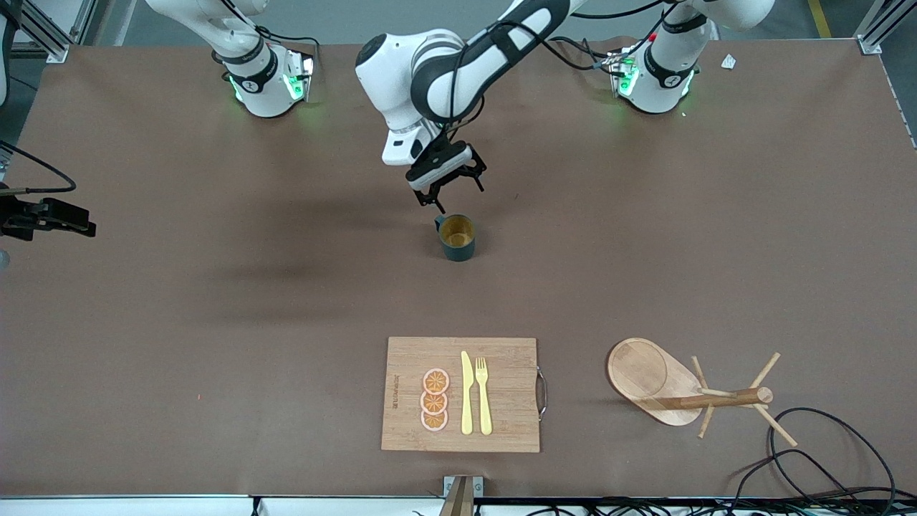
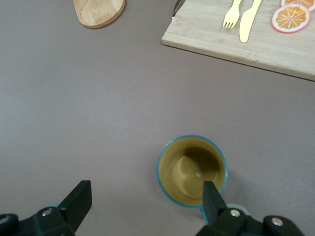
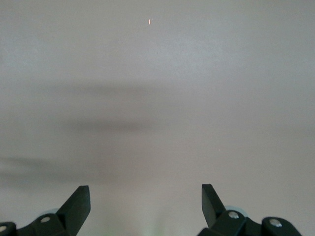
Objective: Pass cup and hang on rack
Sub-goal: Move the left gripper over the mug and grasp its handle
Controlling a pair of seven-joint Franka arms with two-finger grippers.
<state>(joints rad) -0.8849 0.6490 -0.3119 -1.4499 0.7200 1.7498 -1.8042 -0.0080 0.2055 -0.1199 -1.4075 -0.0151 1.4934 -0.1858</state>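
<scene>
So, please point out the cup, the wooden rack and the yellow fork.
cup (image 1: 456,233): front view, on the yellowish inside of the cup.
rack (image 1: 637,371): front view, on its oval flat base.
yellow fork (image 1: 484,405): front view, on the handle, lying on the cutting board.

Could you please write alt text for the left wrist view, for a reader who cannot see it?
The open left gripper hangs just above an upright teal cup with a yellowish inside, standing on the brown table. Farther off lie a bamboo cutting board with a yellow fork, knife and orange slice, and the rack base.
</scene>
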